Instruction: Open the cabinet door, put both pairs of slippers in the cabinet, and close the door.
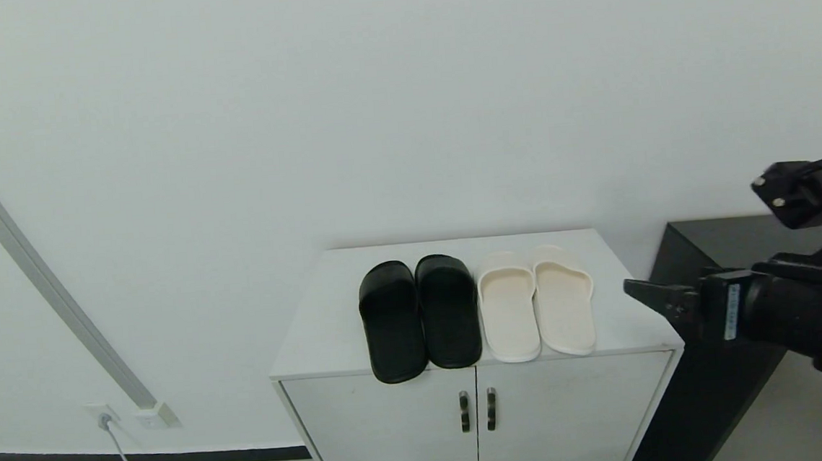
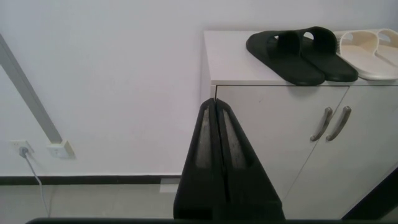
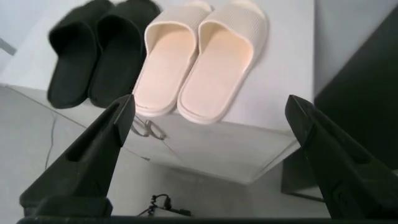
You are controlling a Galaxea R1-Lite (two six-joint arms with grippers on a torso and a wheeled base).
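A white cabinet stands against the wall with both doors closed, its two dark handles side by side at the middle. On its top lie a pair of black slippers and, to their right, a pair of cream slippers, heels at the front edge. My right gripper hangs open to the right of the cabinet top, level with it; in the right wrist view its fingers straddle the cream slippers from a distance. My left gripper is shut on nothing, low and left of the cabinet.
A tall black piece of furniture stands a small gap away from the cabinet's right side. On the left wall a grey cable duct runs down to a socket with a cord. Bare floor lies left of the cabinet.
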